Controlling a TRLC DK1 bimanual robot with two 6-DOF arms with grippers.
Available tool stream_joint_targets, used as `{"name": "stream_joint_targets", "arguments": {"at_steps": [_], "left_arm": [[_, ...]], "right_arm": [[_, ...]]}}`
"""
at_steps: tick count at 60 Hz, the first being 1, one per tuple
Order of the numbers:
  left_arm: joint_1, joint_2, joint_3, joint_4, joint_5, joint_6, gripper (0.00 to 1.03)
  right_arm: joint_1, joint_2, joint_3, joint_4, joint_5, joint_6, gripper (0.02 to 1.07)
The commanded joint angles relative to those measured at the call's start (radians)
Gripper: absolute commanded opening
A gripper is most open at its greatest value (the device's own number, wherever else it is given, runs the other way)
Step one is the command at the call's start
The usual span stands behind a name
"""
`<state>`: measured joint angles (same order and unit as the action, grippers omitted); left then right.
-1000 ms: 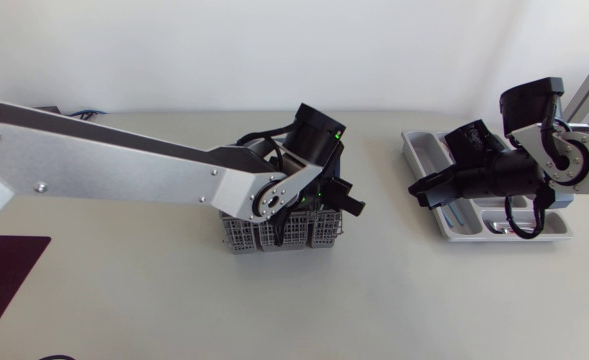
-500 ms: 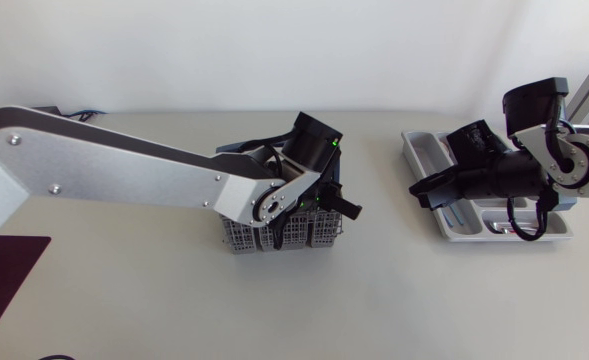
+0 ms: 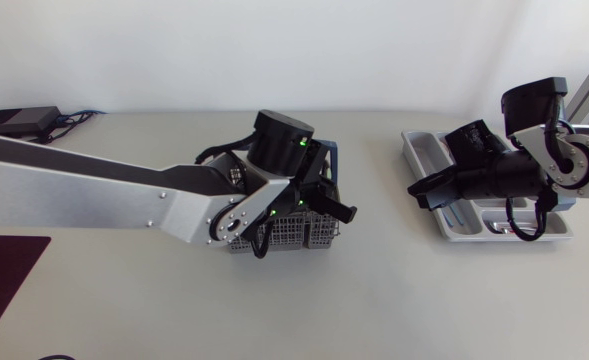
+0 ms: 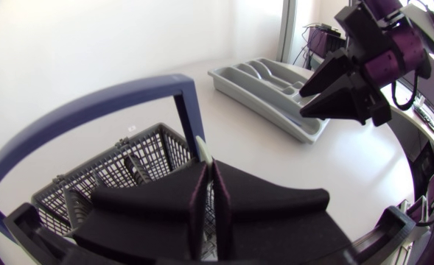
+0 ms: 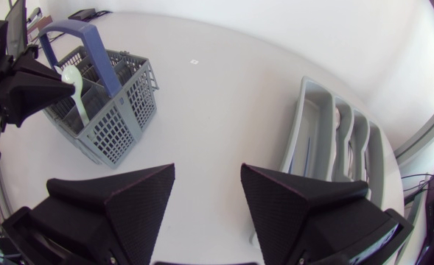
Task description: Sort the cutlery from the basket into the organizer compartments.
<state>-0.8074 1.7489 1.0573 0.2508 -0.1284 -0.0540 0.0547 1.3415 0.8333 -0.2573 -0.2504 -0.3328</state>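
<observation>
We see a grey plastic basket [image 5: 121, 118] with a smooth blue handle [image 4: 189, 110], a smooth grey plastic tray [image 4: 257, 104], and a matt pale table [image 3: 424, 290].

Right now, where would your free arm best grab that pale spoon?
Probably the pale spoon by its bare handle, with the right tool coming sideways under the left tool. It hangs upright over the basket, clamped only at its top end.

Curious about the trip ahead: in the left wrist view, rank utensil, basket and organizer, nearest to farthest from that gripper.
1. Pale utensil, clamped in the left gripper.
2. Basket, just under it.
3. Organizer, ahead across the table, by the right gripper.
</observation>
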Motion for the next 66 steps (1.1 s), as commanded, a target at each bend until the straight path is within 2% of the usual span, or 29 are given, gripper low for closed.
{"name": "stream_joint_targets", "arguments": {"at_steps": [1, 10, 18, 27, 38, 54, 58, 62, 66], "left_arm": [[-0.004, -0.063, -0.042, 0.033, 0.015, -0.001, 0.04], [-0.019, -0.127, -0.059, 0.054, 0.044, 0.005, 0.04], [-0.01, -0.198, -0.028, 0.011, 0.119, -0.001, 0.04], [0.045, -0.273, 0.038, -0.1, 0.248, -0.007, 0.04], [0.119, -0.295, 0.081, -0.157, 0.366, -0.033, 0.04], [0.218, -0.269, 0.176, -0.292, 0.713, -0.047, 0.04], [0.228, -0.266, 0.181, -0.308, 0.757, -0.04, 0.04], [0.234, -0.258, 0.196, -0.343, 0.843, -0.029, 0.04], [0.234, -0.25, 0.201, -0.363, 0.883, -0.01, 0.04]], "right_arm": [[0.013, -0.025, -0.033, 0.009, 0.0, 0.026, 0.68], [0.039, -0.062, -0.045, 0.012, -0.006, 0.02, 0.68], [0.076, -0.133, -0.042, 0.003, -0.038, 0.017, 0.68], [0.105, -0.2, -0.025, -0.022, -0.087, 0.015, 0.7], [0.129, -0.26, -0.02, -0.039, -0.127, 0.021, 0.7], [0.143, -0.337, 0.012, -0.102, -0.294, 0.025, 0.71], [0.166, -0.334, 0.02, -0.108, -0.319, 0.026, 0.71], [0.181, -0.332, 0.024, -0.114, -0.354, 0.026, 0.71], [0.205, -0.334, 0.032, -0.115, -0.374, 0.034, 0.71]]}}
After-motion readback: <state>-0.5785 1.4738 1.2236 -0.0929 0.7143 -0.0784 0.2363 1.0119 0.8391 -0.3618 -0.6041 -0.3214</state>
